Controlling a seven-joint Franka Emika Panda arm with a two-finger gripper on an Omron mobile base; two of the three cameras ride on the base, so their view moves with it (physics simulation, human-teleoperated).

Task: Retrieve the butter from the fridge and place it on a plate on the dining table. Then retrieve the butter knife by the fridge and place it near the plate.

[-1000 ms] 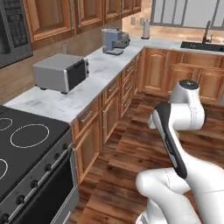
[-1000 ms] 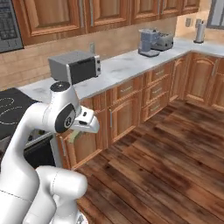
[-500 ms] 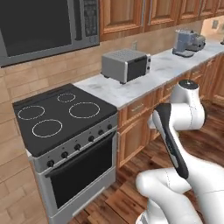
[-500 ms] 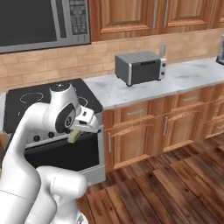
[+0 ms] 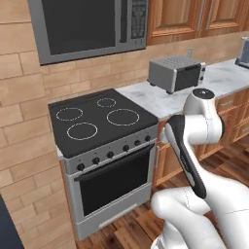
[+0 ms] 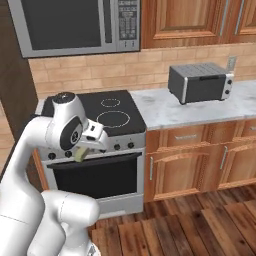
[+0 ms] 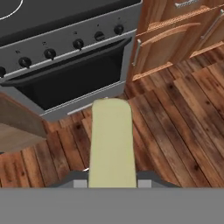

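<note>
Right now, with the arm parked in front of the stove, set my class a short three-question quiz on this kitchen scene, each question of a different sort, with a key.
1. True or false: the gripper is shut on the butter.
2. Multiple choice: what sits on the marble counter right of the stove? A) kettle B) toaster oven C) plate
3. Fill in: the microwave hangs directly above the ____.

Key:
1. True. In the hand view the pale-yellow stick juts out between the finger tips.
2. B, the toaster oven.
3. Stove.
</note>
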